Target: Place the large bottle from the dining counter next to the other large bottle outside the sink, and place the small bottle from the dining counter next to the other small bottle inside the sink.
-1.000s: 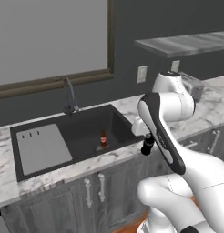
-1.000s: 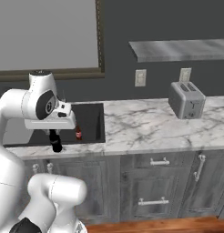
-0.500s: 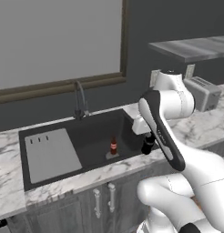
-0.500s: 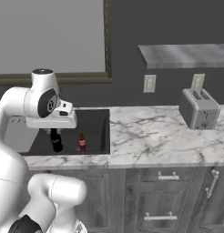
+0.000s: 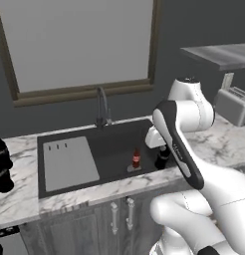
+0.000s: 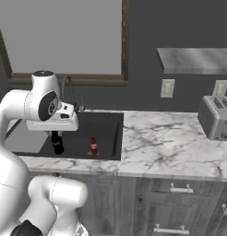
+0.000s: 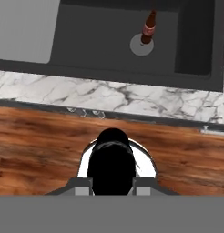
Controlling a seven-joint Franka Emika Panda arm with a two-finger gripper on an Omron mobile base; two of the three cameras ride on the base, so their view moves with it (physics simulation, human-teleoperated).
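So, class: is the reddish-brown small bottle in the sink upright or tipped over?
Upright. The reddish-brown bottle stands neck-up on the drain of the sink.

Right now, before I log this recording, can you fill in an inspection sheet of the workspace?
Surface: white marble counter with grey veins, dark sink set into it, grey drainboard on its left.
Job's things: small reddish-brown bottle upright on the sink floor; small black bottle in the gripper, not yet set down.
Clutter: toaster on the counter; tall black bottle left of the sink.
Grippers: gripper shut on the small black bottle.
Cables: nothing seen.
Surroundings: faucet, window, shelf, wall outlets, wooden floor.
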